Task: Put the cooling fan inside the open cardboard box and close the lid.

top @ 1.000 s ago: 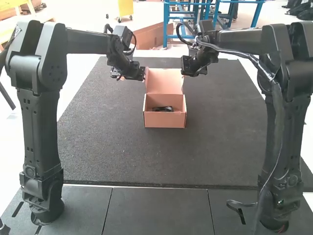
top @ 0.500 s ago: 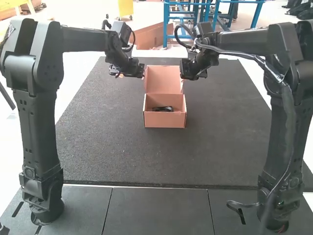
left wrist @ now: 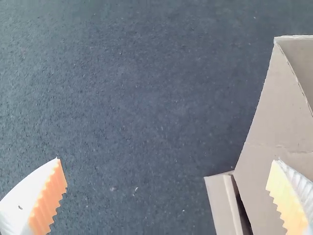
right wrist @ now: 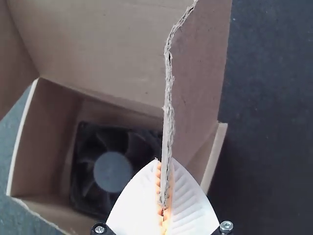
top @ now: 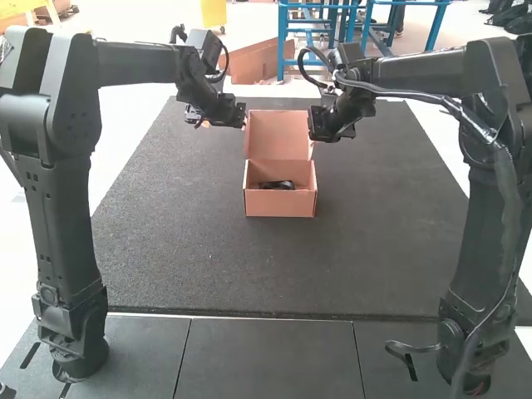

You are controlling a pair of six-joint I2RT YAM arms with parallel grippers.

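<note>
Right claw [right wrist: 164, 208] pinches the lid flap [right wrist: 195, 83] above the boxed fan [right wrist: 110, 171]; left claw [left wrist: 164, 191] gapes wide.

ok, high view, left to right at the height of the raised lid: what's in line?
Left arm's gripper, white ribbed fingers with orange pads, open → upright brown cardboard lid of the open box → right arm's gripper, shut on that lid's edge.
</note>
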